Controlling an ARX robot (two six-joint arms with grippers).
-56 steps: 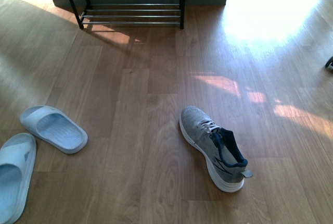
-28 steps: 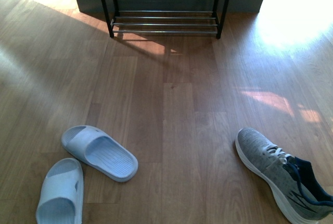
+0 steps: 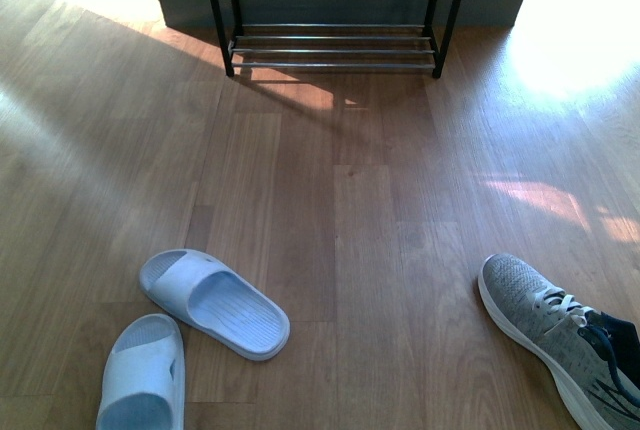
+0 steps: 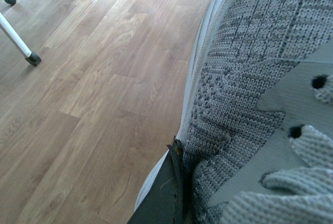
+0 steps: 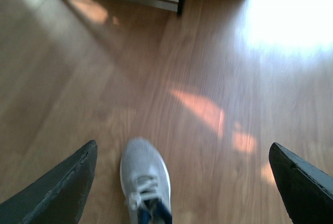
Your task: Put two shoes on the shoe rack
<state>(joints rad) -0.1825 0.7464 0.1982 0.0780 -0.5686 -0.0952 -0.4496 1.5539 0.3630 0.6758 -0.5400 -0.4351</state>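
left gripper point(image 4: 174, 185) clamped on held sneaker point(image 4: 250, 78), one finger visible | right gripper point(image 5: 181, 148) wide apart, empty, over floor sneaker point(image 5: 144, 177) | slides point(image 3: 215, 302) on floor, left | rack point(image 3: 335, 10) at far wall, well apart from shoes

The right hand point(image 5: 182, 145) has dark, matte, wedge-shaped fingers point(image 5: 62, 190).

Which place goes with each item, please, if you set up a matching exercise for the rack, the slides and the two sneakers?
Things:
1 shoe rack
2 slides
3 floor sneaker
4 second sneaker

Places:
a front view, lower right
b fills the left wrist view
c far end, by the wall
d front view, lower left

Pairs: 1-c, 2-d, 3-a, 4-b.
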